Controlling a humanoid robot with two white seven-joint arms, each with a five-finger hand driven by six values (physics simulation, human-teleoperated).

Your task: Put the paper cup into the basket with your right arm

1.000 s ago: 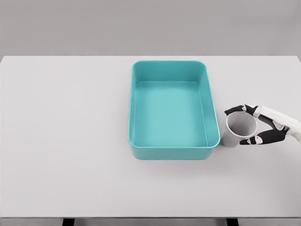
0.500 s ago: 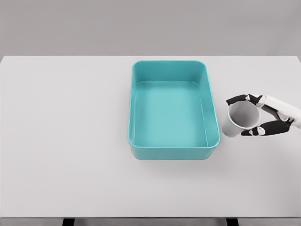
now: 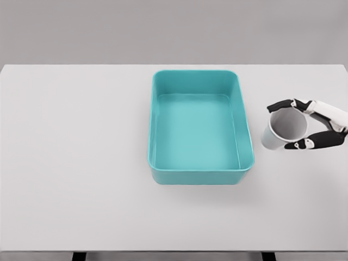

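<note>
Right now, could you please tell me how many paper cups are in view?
1: the paper cup is held in the right robot hand, right of the basket.

Basket (image 3: 200, 127) at the middle of the bench (image 3: 76, 163); cup (image 3: 284, 129) just right of it, tilted, held in the right hand (image 3: 312, 125).

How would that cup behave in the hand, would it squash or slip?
The cup looks thin-walled and empty, so it is probably light and could dent under a hard squeeze. The right hand pinches it near the rim, where it is likely stiffest. It tapers downward, so it might slip.
</note>
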